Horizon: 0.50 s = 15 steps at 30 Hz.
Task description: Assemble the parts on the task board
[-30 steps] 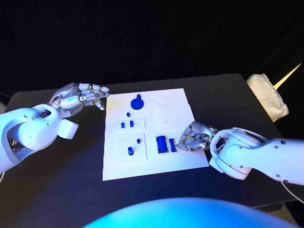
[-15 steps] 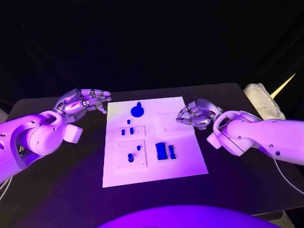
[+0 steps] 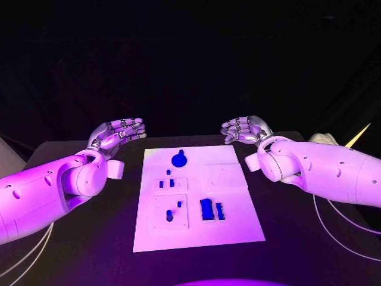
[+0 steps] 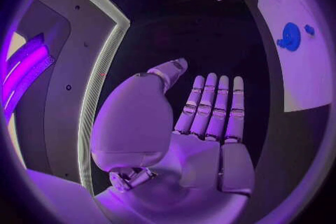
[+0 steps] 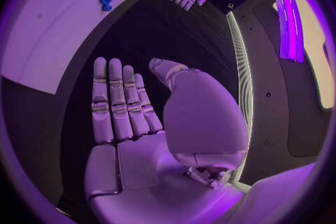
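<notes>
Fingers are held slightly curved and close together on both the left hand (image 3: pixel 118 132) and the right hand (image 3: pixel 244 129), nothing gripped. Below and between them lies the task board (image 3: pixel 233 223), blue parts (image 3: pixel 210 209) set on it.

— What do the arms look like?
— Smooth, rounded white shells, with thin pale cables (image 3: pixel 349 221) trailing under the right arm (image 3: pixel 336 173).
— And the hands?
— The left hand (image 3: pixel 118 133) and right hand (image 3: pixel 244 129) are silver, with segmented fingers (image 5: pixel 112 102) and a bulbous thumb base; possibly small screws, hard to tell.
</notes>
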{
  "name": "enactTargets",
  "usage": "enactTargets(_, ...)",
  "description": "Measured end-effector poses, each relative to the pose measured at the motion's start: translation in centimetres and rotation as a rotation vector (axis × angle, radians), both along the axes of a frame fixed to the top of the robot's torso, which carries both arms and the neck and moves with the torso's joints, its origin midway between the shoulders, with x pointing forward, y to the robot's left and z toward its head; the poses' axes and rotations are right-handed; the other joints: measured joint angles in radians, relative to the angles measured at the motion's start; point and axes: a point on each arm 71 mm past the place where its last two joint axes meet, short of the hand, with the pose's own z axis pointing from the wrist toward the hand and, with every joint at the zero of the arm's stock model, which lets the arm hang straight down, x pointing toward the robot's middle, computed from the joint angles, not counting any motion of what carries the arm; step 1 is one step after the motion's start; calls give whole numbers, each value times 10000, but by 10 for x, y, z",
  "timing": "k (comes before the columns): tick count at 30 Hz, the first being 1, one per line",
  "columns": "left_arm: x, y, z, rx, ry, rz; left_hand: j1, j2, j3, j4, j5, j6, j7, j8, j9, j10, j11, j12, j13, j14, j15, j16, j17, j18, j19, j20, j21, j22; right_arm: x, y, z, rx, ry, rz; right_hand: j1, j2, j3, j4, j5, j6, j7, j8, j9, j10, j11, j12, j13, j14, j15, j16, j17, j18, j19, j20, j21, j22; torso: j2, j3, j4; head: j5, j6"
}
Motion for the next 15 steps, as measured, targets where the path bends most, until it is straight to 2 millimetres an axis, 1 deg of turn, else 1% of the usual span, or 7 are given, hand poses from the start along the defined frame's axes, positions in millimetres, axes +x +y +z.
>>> enactTargets(3,6,-2,-4,-29,-73,262,48,51,-153,21,-19,-9,-67,-53,-116,46,56,-462,-8,-6,2,-560,-169,-160,197,-40,-393,-335,9,2,-4,278,-80,-30,-7,7,4,-129,-54,74,24,-201,-170,276,95,-447,-1178,97,167,-940,-708,1,-140,88,0,-1327,-79,-2,1,79,133)
enactTargets(4,5,-3,-4,-36,-70,252,-156,181,-518,-26,-184,-614,-213,-192,-321,-586,-66,-615,-57,-468,-111,-851,-270,-248,-213,-253,-608,-543,9,3,-4,305,-73,-7,-258,254,-367,-277,-209,-456,-80,-397,-467,148,-11,-591,-1544,-60,101,-1280,-1117,0,-367,-58,-34,-1884,-87,-1,1,89,158)
enactTargets(6,5,-2,-4,-32,-57,252,-1200,643,-1632,-206,-698,-2660,-593,-575,-963,-2804,-507,-1039,-208,-2126,-547,-1710,-584,-706,-1718,-951,-1245,-1170,8,3,-3,324,-57,1,-1273,827,-1680,-609,-676,-2596,-560,-964,-1379,-998,-338,-914,-2313,-1858,-161,-2091,-2221,-410,-2532,-569,-195,-3216,-87,-1,0,89,141)
enactTargets(10,1,-3,-5,-33,7,261,-3040,1244,-3126,-448,-1375,-5391,-1085,-1072,-1820,-5784,-1116,-1577,-413,-4376,-1138,-2832,-1000,-1095,-3740,-1897,-2081,-1996,3,7,-3,526,-25,-7,-3036,1530,-3441,-1052,-1294,-5456,-1239,-1713,-2607,-5099,-823,-1312,-3231,-5625,-506,-3099,-3648,-1028,-6144,-1279,-402,-4879,-87,6,-12,122,200)
enactTargets(12,-2,-8,-5,-73,61,217,-3983,1421,-3564,-519,-1573,-6192,-1234,-1216,-2071,-6655,-1299,-1733,-468,-5035,-1308,-3157,-1119,-1259,-4330,-2171,-2321,-2234,-3,14,-4,777,39,53,-4589,1743,-3966,-1183,-1478,-6316,-1440,-1938,-2978,-6478,-970,-1433,-3503,-6807,-611,-3400,-4077,-1171,-7251,-1492,-427,-5377,-106,24,-32,192,312)
enactTargets(13,-4,-11,-6,-92,84,199,-5436,1516,-3805,-555,-1681,-6626,-1314,-1295,-2212,-7131,-1397,-1817,-503,-5393,-1401,-3336,-1186,-1325,-4644,-2327,-2457,-2371,-6,18,-4,916,69,87,-6085,1850,-4245,-1251,-1575,-6769,-1543,-2056,-3172,-7208,-1043,-1492,-3645,-7429,-666,-3555,-4303,-1174,-7832,-1602,-483,-5637,-120,33,-45,233,376)
enactTargets(15,-10,-17,-6,-122,132,199,-7367,1616,-4048,-598,-1793,-7084,-1396,-1374,-2351,-7627,-1502,-1904,-536,-5765,-1505,-3520,-1254,-1325,-4987,-2477,-2590,-2504,-14,27,-4,1292,116,143,-7807,1971,-4532,-1327,-1683,-7243,-1649,-2177,-3374,-7980,-1126,-1555,-3794,-8084,-724,-3720,-4540,-1355,-8444,-1721,-484,-5910,-158,61,-81,340,558)
